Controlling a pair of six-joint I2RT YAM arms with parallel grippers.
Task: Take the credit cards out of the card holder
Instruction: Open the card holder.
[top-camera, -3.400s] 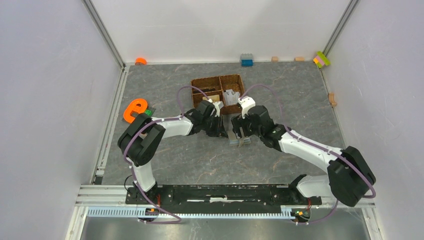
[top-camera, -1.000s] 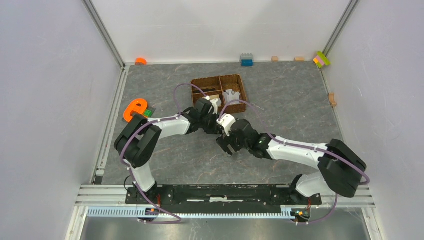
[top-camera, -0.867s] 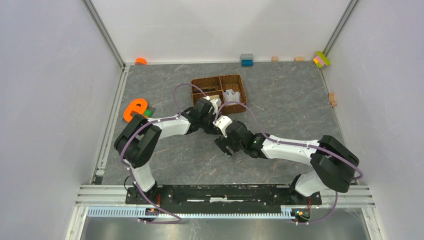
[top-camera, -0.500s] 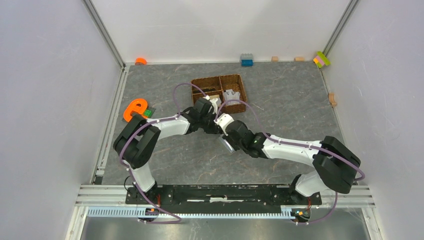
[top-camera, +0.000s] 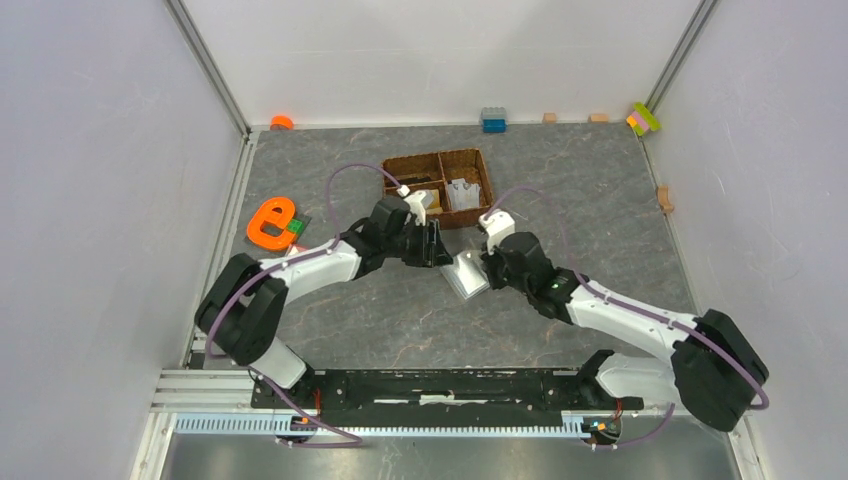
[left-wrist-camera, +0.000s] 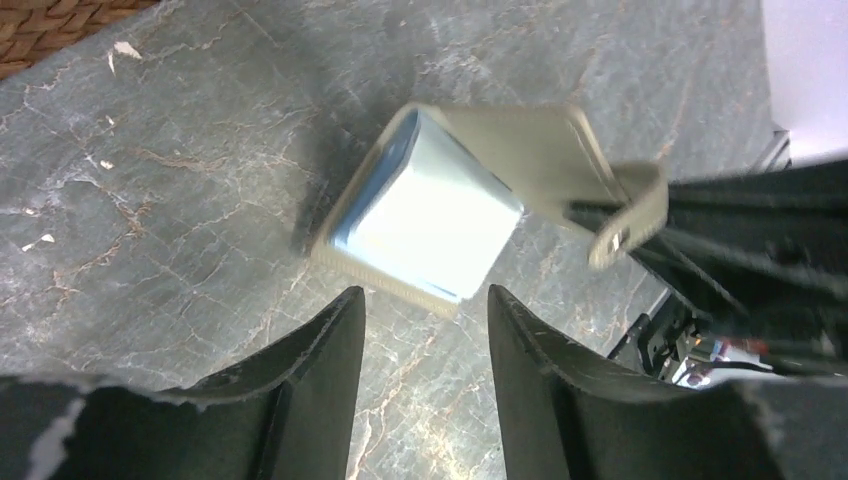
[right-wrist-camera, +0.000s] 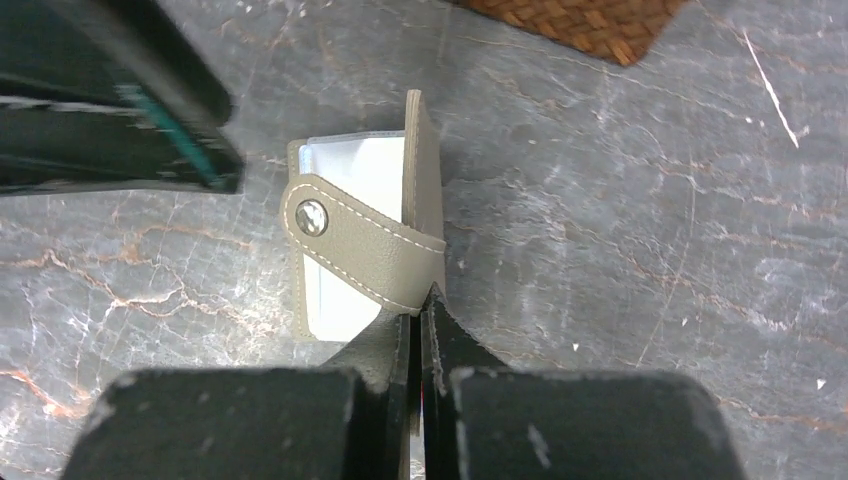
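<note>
The grey-olive card holder (top-camera: 466, 274) lies folded open on the table between the two arms. Its pale blue-white inside face (left-wrist-camera: 440, 225) shows, and its cover flap with the snap tab (right-wrist-camera: 362, 240) stands up. My right gripper (right-wrist-camera: 420, 300) is shut on the edge of that flap and holds it raised. My left gripper (left-wrist-camera: 425, 300) hovers just short of the holder's near edge, open, with nothing between its fingers. The credit cards are hidden: I cannot make out a separate card inside the holder. From the top view, the left gripper (top-camera: 432, 245) and right gripper (top-camera: 490, 266) flank the holder.
The brown woven divided basket (top-camera: 436, 153) stands just behind both grippers, with small items in its compartments. An orange letter piece (top-camera: 270, 222) lies at the left. A blue block (top-camera: 493, 120) and coloured blocks (top-camera: 644, 118) line the back wall.
My right gripper has shut on the holder's flap and drawn it to the right, folding the holder open. My left gripper has opened wider and risen.
</note>
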